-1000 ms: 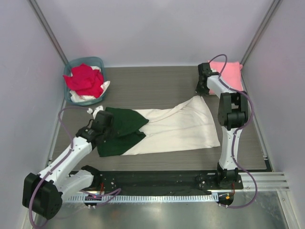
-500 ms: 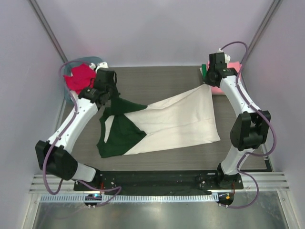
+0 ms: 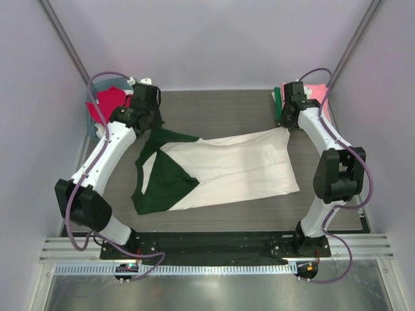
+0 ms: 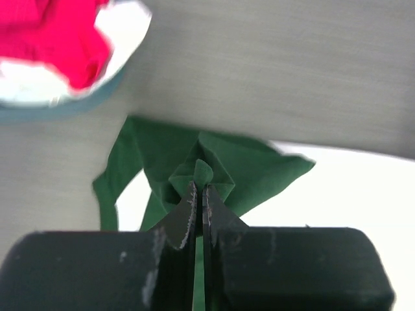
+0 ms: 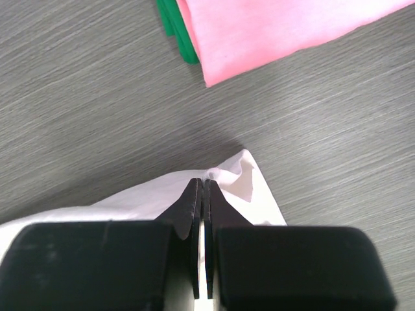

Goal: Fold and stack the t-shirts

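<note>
Overhead, a cream cotton t-shirt with dark green sleeves (image 3: 227, 170) lies mid-table (image 3: 214, 113), its far edge drawn straighter than half a second ago, with a folded pink t-shirt (image 3: 319, 92) at the far right.

Left wrist: the left end effector (image 4: 199, 194) pinches green cloth, near a round teal plastic basket (image 4: 65, 109).

Right wrist: the right end effector (image 5: 201, 188) pinches the cream corner.
</note>
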You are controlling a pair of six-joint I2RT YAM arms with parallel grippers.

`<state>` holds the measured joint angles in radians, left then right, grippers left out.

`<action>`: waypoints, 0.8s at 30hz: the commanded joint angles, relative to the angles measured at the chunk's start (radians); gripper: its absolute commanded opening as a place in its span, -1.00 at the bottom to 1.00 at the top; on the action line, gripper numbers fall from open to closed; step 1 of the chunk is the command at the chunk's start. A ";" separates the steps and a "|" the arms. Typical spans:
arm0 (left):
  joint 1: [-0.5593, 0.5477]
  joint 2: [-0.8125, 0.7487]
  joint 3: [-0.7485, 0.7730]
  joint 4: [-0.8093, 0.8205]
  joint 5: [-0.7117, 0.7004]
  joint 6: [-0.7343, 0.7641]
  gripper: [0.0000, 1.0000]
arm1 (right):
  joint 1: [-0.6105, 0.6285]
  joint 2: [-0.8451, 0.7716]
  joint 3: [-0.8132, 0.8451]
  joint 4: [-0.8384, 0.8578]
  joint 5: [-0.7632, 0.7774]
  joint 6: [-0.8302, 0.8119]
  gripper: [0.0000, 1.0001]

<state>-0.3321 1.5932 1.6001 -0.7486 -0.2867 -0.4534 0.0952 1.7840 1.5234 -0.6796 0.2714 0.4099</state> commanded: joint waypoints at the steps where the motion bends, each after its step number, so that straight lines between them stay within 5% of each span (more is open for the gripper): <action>1: -0.001 -0.165 -0.113 -0.054 0.011 -0.024 -1.00 | -0.009 -0.031 -0.014 0.023 0.023 -0.006 -0.97; 10: -0.038 -0.470 -0.526 -0.061 0.006 -0.218 -1.00 | -0.031 -0.081 -0.189 0.049 0.043 0.038 -0.98; 24: -0.061 -0.642 -0.686 -0.181 -0.003 -0.385 -0.99 | -0.029 -0.138 -0.327 0.075 0.071 0.038 -0.98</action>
<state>-0.3878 0.9970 0.9447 -0.8783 -0.2623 -0.7609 0.0677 1.7023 1.2148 -0.6361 0.3042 0.4435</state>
